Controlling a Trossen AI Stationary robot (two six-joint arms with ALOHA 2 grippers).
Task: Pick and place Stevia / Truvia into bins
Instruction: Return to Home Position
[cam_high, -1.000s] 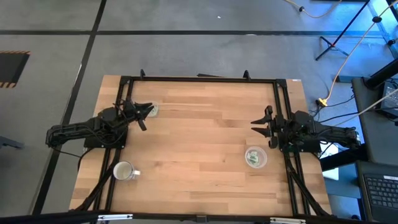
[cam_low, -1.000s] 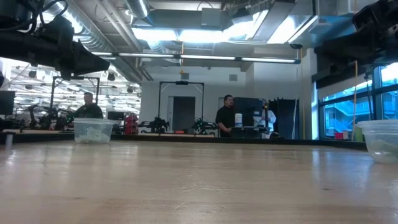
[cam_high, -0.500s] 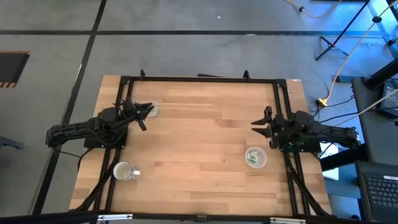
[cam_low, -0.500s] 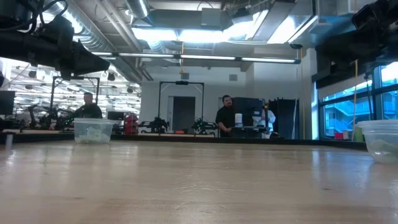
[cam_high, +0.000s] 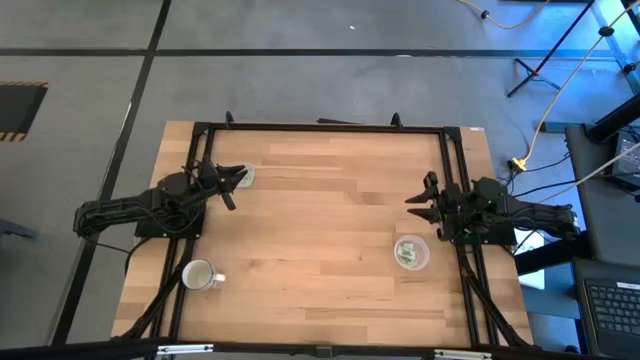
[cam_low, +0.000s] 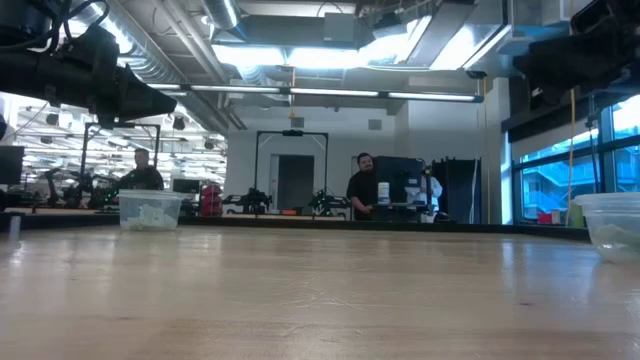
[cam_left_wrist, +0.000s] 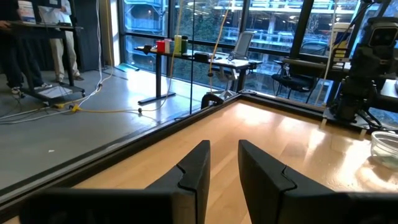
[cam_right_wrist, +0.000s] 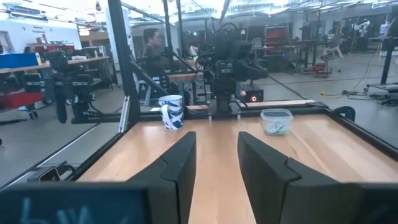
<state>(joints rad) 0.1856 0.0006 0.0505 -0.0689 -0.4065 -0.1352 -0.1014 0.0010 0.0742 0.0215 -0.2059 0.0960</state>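
Two clear bins stand on the wooden table (cam_high: 330, 200). The one at the far left (cam_high: 246, 177) sits just past my left gripper (cam_high: 238, 188). The one at the near right (cam_high: 410, 253) stands nearer the front than my right gripper (cam_high: 420, 192). Pale green and white Stevia / Truvia sachets (cam_high: 406, 254) lie in the right bin. More sachets (cam_right_wrist: 273, 127) show inside the left bin (cam_right_wrist: 277, 121). Both grippers point level over the table from its sides. Each is open with nothing between its fingers, as the wrist views show for my left gripper (cam_left_wrist: 224, 144) and my right gripper (cam_right_wrist: 216, 135).
A white mug (cam_high: 200, 275) stands near the front left corner. A black frame (cam_high: 320, 127) runs around the table's edges. The middle of the tabletop is bare wood. People stand in the room beyond the far edge (cam_low: 362, 185).
My right gripper has turned a little at its wrist while rising and shifting slightly. Its fingers keep the same gap.
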